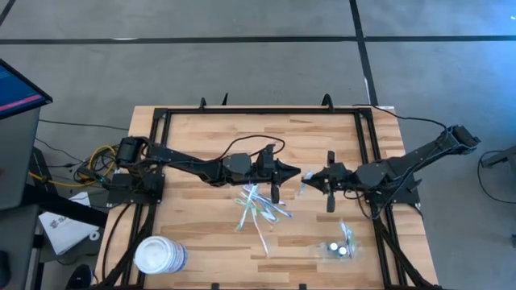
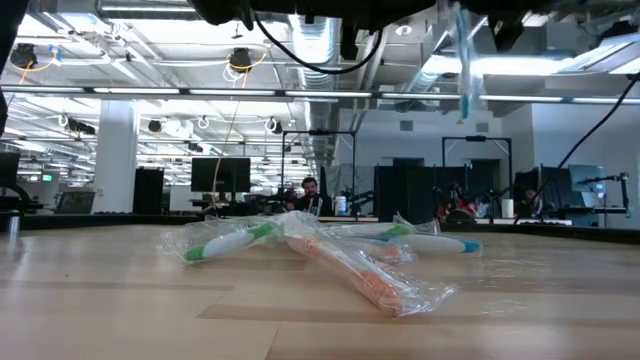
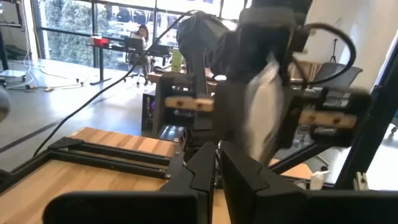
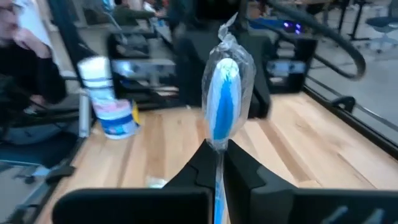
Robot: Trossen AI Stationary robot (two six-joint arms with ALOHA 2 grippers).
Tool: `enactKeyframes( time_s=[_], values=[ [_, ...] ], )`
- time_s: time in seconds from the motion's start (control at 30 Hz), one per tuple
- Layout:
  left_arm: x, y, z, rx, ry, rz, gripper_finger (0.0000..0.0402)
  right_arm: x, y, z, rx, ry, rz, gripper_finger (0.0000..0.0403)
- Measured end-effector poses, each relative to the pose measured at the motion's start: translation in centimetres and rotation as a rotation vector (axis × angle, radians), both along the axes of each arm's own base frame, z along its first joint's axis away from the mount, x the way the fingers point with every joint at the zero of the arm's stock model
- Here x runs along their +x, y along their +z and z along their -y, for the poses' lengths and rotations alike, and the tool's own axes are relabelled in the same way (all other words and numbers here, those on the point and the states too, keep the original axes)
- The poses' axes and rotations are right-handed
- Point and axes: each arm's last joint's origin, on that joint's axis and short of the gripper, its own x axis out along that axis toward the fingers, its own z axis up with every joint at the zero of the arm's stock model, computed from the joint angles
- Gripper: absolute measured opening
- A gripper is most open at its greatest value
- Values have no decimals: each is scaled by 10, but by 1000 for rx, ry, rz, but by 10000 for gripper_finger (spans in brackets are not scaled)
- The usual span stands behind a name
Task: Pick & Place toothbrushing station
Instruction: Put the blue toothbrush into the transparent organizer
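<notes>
1. Toothbrushing station (image 1: pixel 326 252): we count one. It is a small, see-through, nearly colourless plastic holder, roughly rectangular. It sits on the wooden table (image 1: pixel 201 137) near the front edge, on the right arm's side. Two small round spots, light against dark, show inside it. A pale slender item lies at its far side; we cannot tell whether it stands in the holder or beside it.

2. White round tub (image 1: pixel 160 256): we count one. It sits near the front edge on the left arm's side, well apart from the station.

3. Pile of wrapped toothbrushes (image 2: pixel 330 250): it lies on the table between the front edge and the grippers, near the centre. We make out at least four, each in a clear wrapper, with green, orange and blue parts. The wrappers overlap, so we cannot give an exact count.

4. Grippers: we count two, facing each other tip to tip above the middle of the table, clear of the surface.
- Left gripper (image 1: pixel 292 172): the fingers stand narrow, almost together, and we see nothing between them.
- Right gripper (image 1: pixel 309 179): the fingers are closed on one blue wrapped toothbrush (image 4: pixel 224 109), gripped at its lower part, with the twisted wrapper end sticking out past the fingertips.

5. Room beyond the table: several people are in view.
</notes>
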Motion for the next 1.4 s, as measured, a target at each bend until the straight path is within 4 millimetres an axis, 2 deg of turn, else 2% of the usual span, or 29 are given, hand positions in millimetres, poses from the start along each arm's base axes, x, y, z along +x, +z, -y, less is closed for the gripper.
enactKeyframes(
  time_s=[0.57,1.07,1.4],
  values=[
    [0,-1,1,1,-11,-4,28,-42,14,-27,20,239,44,1],
    [0,-2,1,2,-11,-20,29,-68,14,-56,50,458,37,1],
    [0,-2,1,2,-11,-20,28,-81,14,-67,81,553,24,1]
  ],
)
